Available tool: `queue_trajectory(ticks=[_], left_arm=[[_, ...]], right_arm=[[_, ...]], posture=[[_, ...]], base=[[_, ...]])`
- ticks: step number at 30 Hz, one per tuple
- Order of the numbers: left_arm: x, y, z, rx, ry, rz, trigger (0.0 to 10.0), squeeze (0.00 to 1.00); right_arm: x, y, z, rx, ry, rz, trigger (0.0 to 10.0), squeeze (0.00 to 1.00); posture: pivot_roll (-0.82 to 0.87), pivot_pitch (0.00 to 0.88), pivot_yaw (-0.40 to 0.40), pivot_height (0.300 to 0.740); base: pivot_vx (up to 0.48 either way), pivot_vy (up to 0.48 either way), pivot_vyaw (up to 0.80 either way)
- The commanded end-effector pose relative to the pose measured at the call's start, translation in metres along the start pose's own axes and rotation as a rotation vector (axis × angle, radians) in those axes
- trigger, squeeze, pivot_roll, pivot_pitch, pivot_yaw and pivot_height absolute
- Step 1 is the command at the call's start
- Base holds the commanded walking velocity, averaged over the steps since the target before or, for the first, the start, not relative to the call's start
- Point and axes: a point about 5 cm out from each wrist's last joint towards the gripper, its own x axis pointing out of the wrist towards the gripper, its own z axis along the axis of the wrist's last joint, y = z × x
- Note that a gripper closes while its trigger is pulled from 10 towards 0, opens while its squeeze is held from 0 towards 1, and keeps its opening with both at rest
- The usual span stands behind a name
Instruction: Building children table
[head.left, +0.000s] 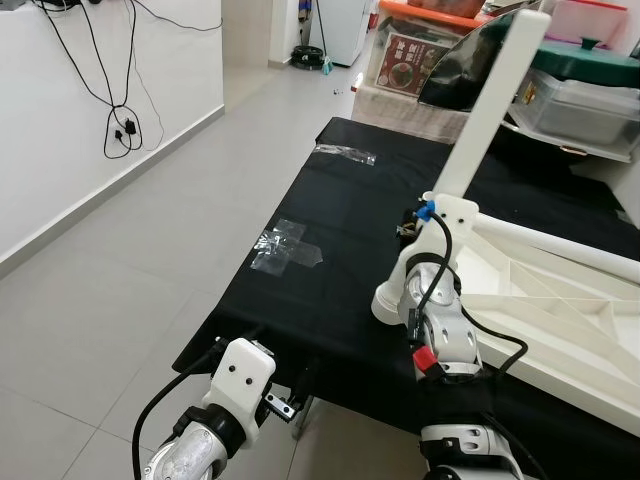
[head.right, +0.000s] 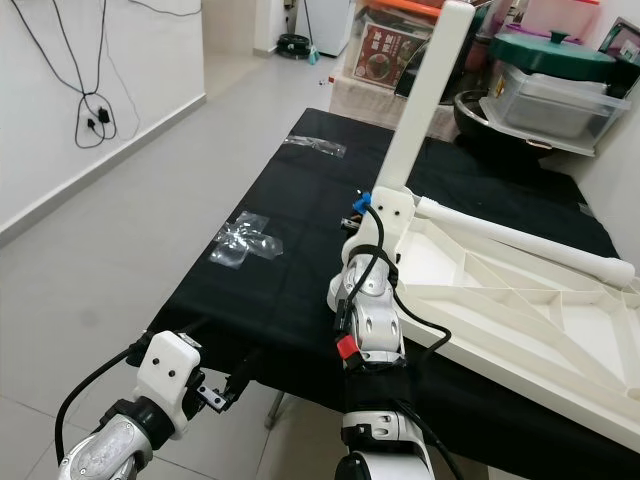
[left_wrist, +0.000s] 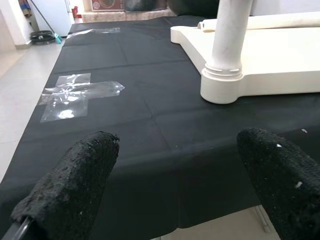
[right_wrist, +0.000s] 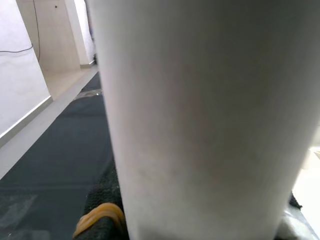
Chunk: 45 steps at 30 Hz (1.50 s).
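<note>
Grey floor tiles run beside a bench (head.left: 330, 200) draped in black cloth. At its near edge the right end effector (head.left: 425, 225) is clamped partway up an upright white plastic leg (head.left: 490, 110), which stands in the corner socket of the upturned white plastic tabletop (head.left: 560, 310). The left end effector (left_wrist: 175, 170) hovers spread wide, holding nothing. That leg looks stiff, light and smooth; gripping low near the socket seems steadiest. Behind, clear plastic storage boxes (head.left: 590, 110) hold contents I cannot make out.

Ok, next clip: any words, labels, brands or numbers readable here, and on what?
None can be read.
Red label on the storage box behind the table: print too small and blurred.
White upright table leg and tabletop: no markings visible.
</note>
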Motion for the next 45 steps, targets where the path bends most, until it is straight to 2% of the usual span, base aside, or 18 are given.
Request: queue_trajectory(ticks=[1, 2, 3, 7, 8, 9, 11, 14, 16, 19, 22, 29, 30, 31, 38, 39, 44, 45], left_arm=[[0.0, -0.004, -0.003, -0.007, 0.008, -0.011, 10.0, 0.0], [0.0, -0.004, -0.003, -0.007, 0.008, -0.011, 10.0, 0.0], [0.0, -0.004, -0.003, -0.007, 0.008, -0.011, 10.0, 0.0], [0.0, -0.004, -0.003, -0.008, 0.007, -0.009, 10.0, 0.0], [0.0, -0.004, -0.003, -0.008, 0.007, -0.009, 10.0, 0.0], [0.0, -0.004, -0.003, -0.009, 0.006, -0.01, 10.0, 0.0], [0.0, -0.004, -0.003, -0.009, 0.006, -0.01, 10.0, 0.0], [0.001, -0.004, -0.003, -0.012, 0.006, -0.009, 10.0, 0.0], [0.001, -0.004, -0.003, -0.012, 0.006, -0.009, 10.0, 0.0], [0.001, -0.004, -0.003, -0.012, 0.006, -0.01, 10.0, 0.0], [0.002, -0.003, -0.003, -0.012, 0.006, -0.01, 10.0, 0.0], [0.001, -0.004, -0.002, -0.01, 0.005, -0.009, 10.0, 0.0], [0.001, -0.004, -0.002, -0.01, 0.005, -0.009, 10.0, 0.0], [0.001, -0.004, -0.002, -0.009, 0.006, -0.009, 10.0, 0.0], [0.0, -0.004, -0.001, -0.01, 0.005, -0.008, 10.0, 0.0], [0.001, -0.004, -0.001, -0.011, 0.006, -0.008, 10.0, 0.0], [0.001, -0.004, -0.001, -0.013, 0.005, -0.008, 10.0, 0.0], [0.001, -0.003, -0.001, -0.014, 0.005, -0.008, 10.0, 0.0]], right_arm=[[-0.005, 0.021, -0.013, 0.083, 0.064, 0.068, 10.0, 0.75], [-0.005, 0.021, -0.013, 0.083, 0.064, 0.068, 10.0, 0.75], [-0.004, 0.028, -0.009, 0.104, 0.032, 0.128, 10.0, 1.0], [0.001, 0.032, -0.001, 0.152, -0.004, 0.203, 10.0, 1.0], [0.003, 0.032, 0.004, 0.17, -0.014, 0.259, 10.0, 0.67], [0.007, 0.031, 0.01, 0.186, -0.032, 0.321, 10.0, 0.0], [0.009, 0.03, 0.014, 0.195, -0.044, 0.361, 10.0, 0.0], [0.013, 0.031, 0.024, 0.244, -0.009, 0.742, 10.0, 0.0], [0.013, 0.031, 0.025, 0.262, 0.009, 0.836, 10.0, 0.0], [0.011, 0.029, 0.026, 0.212, 0.037, 1.0, 10.0, 0.0], [-0.003, 0.03, 0.024, 0.149, 0.115, 1.366, 10.0, 0.0], [-0.02, 0.041, 0.013, 0.052, 0.196, 1.667, 10.0, 0.0], [-0.02, 0.041, 0.013, 0.052, 0.196, 1.667, 10.0, 0.0], [-0.022, 0.046, 0.011, 0.043, 0.203, 1.698, 0.0, 0.0], [-0.021, 0.052, 0.009, 0.065, 0.189, 1.7, 0.0, 0.0], [-0.009, 0.055, 0.009, 0.058, 0.12, 1.48, 0.0, 0.0], [0.005, 0.053, 0.012, 0.093, 0.062, 1.189, 0.0, 0.0], [0.013, 0.048, 0.011, 0.1, 0.051, 0.995, 0.0, 0.0]], posture=[[0.13, 0.021, -0.155, 0.74], [0.13, 0.021, -0.155, 0.74], [0.13, 0.021, -0.155, 0.74], [0.13, 0.022, -0.155, 0.74], [0.12, 0.022, -0.153, 0.74], [0.12, 0.026, -0.153, 0.74], [0.12, 0.026, -0.152, 0.74], [0.12, 0.027, -0.153, 0.74], [0.12, 0.027, -0.153, 0.74], [0.12, 0.03, -0.155, 0.74], [0.13, 0.033, -0.156, 0.74], [0.14, 0.039, -0.159, 0.74], [0.14, 0.039, -0.159, 0.74], [0.14, 0.041, -0.158, 0.74], [0.14, 0.045, -0.159, 0.74], [0.14, 0.046, -0.159, 0.74], [0.14, 0.049, -0.158, 0.74], [0.13, 0.05, -0.153, 0.74]], base=[[0.0, 0.0, 0.0], [0.0, 0.0, 0.0], [0.0, 0.0, 0.0], [0.0, 0.0, 0.0], [0.0, 0.0, 0.0], [0.0, 0.0, 0.0], [0.0, 0.0, 0.0], [0.0, 0.0, 0.0], [0.0, 0.0, 0.0], [0.0, 0.0, 0.0], [0.0, 0.0, 0.0], [0.0, 0.0, 0.0], [0.0, 0.0, 0.0], [0.0, 0.0, 0.0], [0.0, 0.0, 0.0], [0.0, 0.0, 0.0], [0.0, 0.0, 0.0], [0.0, 0.0, 0.0]])
